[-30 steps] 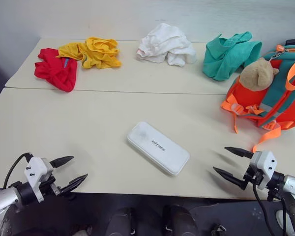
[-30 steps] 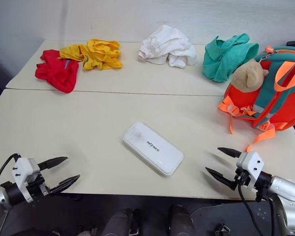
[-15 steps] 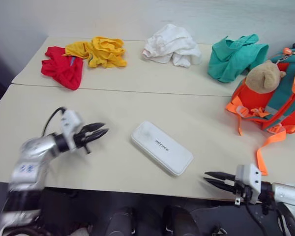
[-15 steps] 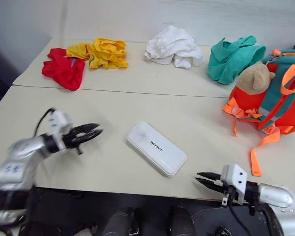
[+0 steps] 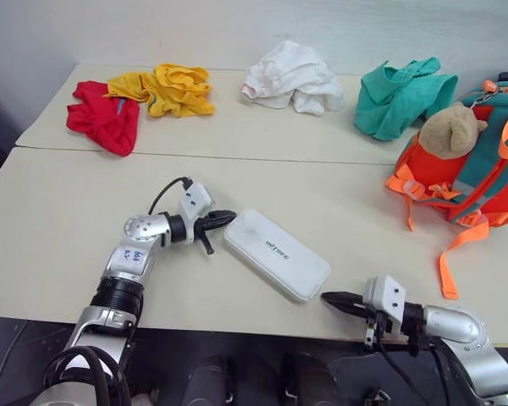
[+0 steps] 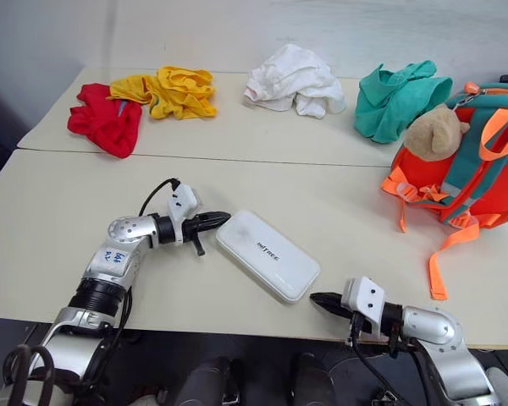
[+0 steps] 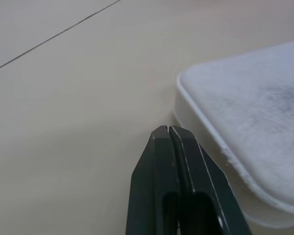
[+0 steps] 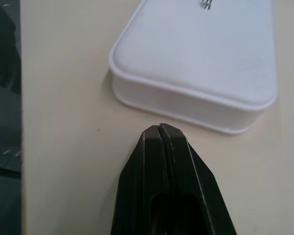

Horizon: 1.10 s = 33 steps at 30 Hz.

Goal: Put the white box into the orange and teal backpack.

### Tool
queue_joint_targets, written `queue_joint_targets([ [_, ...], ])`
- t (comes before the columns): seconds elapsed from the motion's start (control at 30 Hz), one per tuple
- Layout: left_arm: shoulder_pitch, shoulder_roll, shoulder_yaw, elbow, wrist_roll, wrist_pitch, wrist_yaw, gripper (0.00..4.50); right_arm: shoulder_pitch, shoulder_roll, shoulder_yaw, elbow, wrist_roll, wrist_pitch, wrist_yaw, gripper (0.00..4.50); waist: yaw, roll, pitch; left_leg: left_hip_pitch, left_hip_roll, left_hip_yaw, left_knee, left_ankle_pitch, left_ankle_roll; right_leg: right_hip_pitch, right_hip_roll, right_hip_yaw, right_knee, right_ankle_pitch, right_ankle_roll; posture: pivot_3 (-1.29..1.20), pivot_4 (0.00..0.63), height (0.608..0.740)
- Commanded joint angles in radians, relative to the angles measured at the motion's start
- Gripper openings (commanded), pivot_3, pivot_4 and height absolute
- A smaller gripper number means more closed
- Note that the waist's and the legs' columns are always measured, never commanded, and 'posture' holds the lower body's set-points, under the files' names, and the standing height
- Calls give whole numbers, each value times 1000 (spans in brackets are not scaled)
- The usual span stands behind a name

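While the glossy white box (image 5: 277, 265) lies flat mid-counter (image 5: 59, 220), both clenched end effectors flank it: left end effector (image 5: 229, 216) at 10 o'clock, right end effector (image 5: 328, 298) at 4. Backpack (image 5: 483, 169) sits at 2 o'clock.

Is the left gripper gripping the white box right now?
No, the left gripper is shut on nothing, its closed fingertips on the table just beside the white box's end.

White box (image 5: 277, 254) with dark lettering; orange backpack (image 5: 474, 169) with teal trim, tan bear (image 5: 449, 131)
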State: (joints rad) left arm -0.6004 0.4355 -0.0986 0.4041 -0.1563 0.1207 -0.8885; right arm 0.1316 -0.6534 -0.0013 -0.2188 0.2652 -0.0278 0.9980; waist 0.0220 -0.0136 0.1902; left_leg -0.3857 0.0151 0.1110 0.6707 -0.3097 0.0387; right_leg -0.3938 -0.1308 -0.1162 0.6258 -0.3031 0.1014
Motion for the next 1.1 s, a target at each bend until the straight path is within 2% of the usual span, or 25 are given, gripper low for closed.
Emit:
queue_joint_targets([
  [0.03, 35, 17, 13, -85, -36, 22, -44, 46, -21, -5, -6, 5, 1, 1, -9, 0, 0, 0, 0, 0, 0, 0, 0, 0, 0, 0, 0, 0, 0, 0, 0, 0, 150, 740],
  [0.37, 280, 131, 54, -376, -101, 155, -88, 46, -196, -21, -11, 148, -15, -9, 15, 0, -21, 0, 0, 0, 1, -2, 0, 0, 0, 1, -2, 5, 0, 0, 0, 0, 150, 740],
  [0.5, 377, 165, 105, -514, -141, 213, -64, 46, -291, -33, -9, 257, -33, -21, 38, 0, -25, 0, 0, 0, 1, -3, -1, 0, 0, 1, -2, 7, 0, 0, 0, 0, 150, 740],
  [0.67, 427, 200, 206, -567, -199, 295, -22, 46, -348, -76, -21, 360, -61, -55, 70, 0, -22, 0, 0, -1, 1, -4, -1, 0, -1, 1, -3, 6, 0, 0, 0, 0, 150, 740],
  [0.77, 443, 238, 308, -565, -323, 451, -29, 654, -367, -100, -36, 398, -55, -74, 89, 0, -25, 0, 0, -1, 1, -4, -1, 0, -1, 1, -3, 6, 0, 0, -1, 0, 150, 740],
  [0.83, 428, 238, 350, -547, -396, 546, -18, 1277, -373, -104, -35, 406, -50, -80, 95, 0, -26, 0, 0, 0, 1, -4, -1, 0, -1, 1, -3, 6, 0, 0, -1, 0, 150, 740],
  [0.93, 296, 225, 388, -435, -539, 850, 36, 2208, -384, -104, -23, 408, -40, -82, 125, 0, -20, 0, 0, 0, 1, -5, -1, 0, -1, 2, -3, 6, 0, 0, -1, 0, 150, 740],
  [1.03, 121, 269, 306, -279, -590, 1196, 27, 3217, -393, -103, -9, 389, -26, -62, 161, 0, -18, 0, 0, -1, 0, -7, 1, 1, -1, 2, -1, 4, 2, 0, 0, 0, 150, 740],
  [1.07, 76, 269, 278, -236, -590, 1240, 14, 3520, -394, -103, -6, 378, -23, -52, 169, 0, -19, 0, 0, -2, 0, -7, 1, 1, -1, 2, -1, 4, 2, 0, 0, 0, 150, 740],
  [1.1, 26, 256, 249, -185, -569, 1247, 20, 3520, -394, -103, -1, 362, -20, -39, 177, 0, -21, 0, 0, -2, 0, -6, 1, 1, -1, 2, 0, 4, 2, 0, 0, 0, 150, 740],
])
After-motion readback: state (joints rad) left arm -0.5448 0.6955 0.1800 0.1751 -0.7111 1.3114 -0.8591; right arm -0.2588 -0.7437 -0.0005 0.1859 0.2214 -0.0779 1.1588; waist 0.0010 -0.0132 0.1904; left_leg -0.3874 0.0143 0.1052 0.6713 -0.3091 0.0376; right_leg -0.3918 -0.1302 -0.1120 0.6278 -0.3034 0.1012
